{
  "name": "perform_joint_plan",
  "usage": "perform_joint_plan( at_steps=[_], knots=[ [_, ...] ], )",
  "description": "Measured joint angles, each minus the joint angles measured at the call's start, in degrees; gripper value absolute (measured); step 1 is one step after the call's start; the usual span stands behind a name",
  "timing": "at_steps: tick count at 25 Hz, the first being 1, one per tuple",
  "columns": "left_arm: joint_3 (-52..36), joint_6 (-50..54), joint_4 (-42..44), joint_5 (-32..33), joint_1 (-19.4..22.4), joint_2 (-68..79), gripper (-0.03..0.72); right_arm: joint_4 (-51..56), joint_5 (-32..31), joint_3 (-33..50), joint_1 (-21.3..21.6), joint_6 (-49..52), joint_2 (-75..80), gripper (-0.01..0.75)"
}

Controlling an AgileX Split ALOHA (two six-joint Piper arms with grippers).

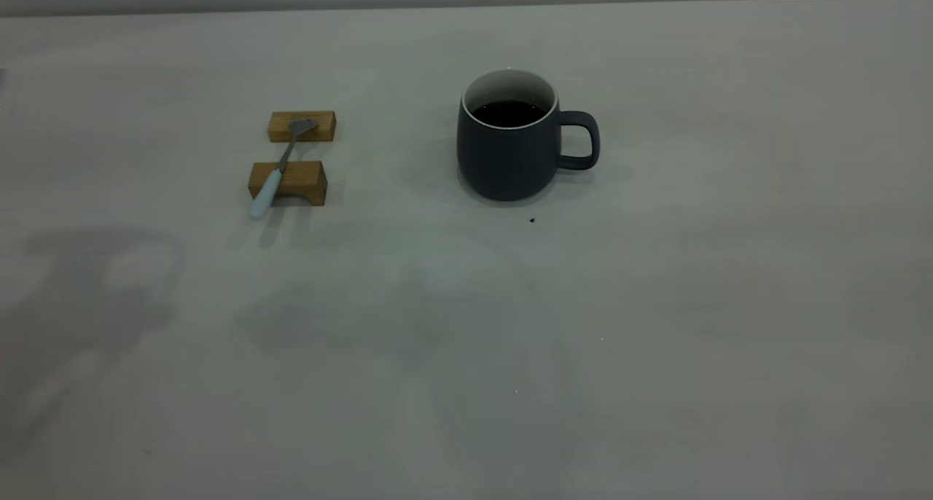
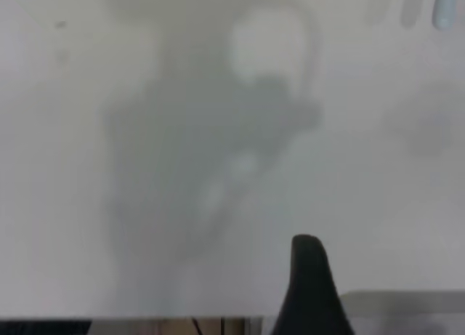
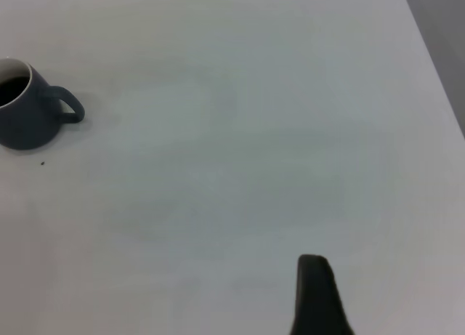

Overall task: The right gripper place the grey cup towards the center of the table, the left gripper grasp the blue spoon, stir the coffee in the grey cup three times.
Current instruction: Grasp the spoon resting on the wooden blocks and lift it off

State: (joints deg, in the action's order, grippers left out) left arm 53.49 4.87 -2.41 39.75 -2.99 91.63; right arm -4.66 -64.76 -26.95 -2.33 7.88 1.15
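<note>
Now your spoon (image 1: 280, 163) lies left of the cup (image 1: 510, 139), handle nearest you; gripper states: cannot tell.

No legible text or markings.

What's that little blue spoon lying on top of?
The blue spoon lies across two small wooden blocks: its metal bowl rests on the far one, its pale handle crosses the near one and slopes down toward the table. Whether the handle tip touches the table is unclear.
</note>
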Motion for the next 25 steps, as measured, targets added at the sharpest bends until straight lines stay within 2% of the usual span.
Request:
perform_joint_plan(
  at_steps=[5,13,25],
  knots=[
    [5.2,1.5,-0.7,-3.1,-2.8,13.3,0.594,0.0,0.0,0.0,0.0,0.0,0.0,0.535],
    [12.2,5.1,-1.6,-9.1,-7.4,24.8,0.594,0.0,0.0,0.0,0.0,0.0,0.0,0.535],
    [21.2,8.0,-1.5,-10.0,-10.0,36.7,0.594,0.0,0.0,0.0,0.0,0.0,0.0,0.535]
  ],
)
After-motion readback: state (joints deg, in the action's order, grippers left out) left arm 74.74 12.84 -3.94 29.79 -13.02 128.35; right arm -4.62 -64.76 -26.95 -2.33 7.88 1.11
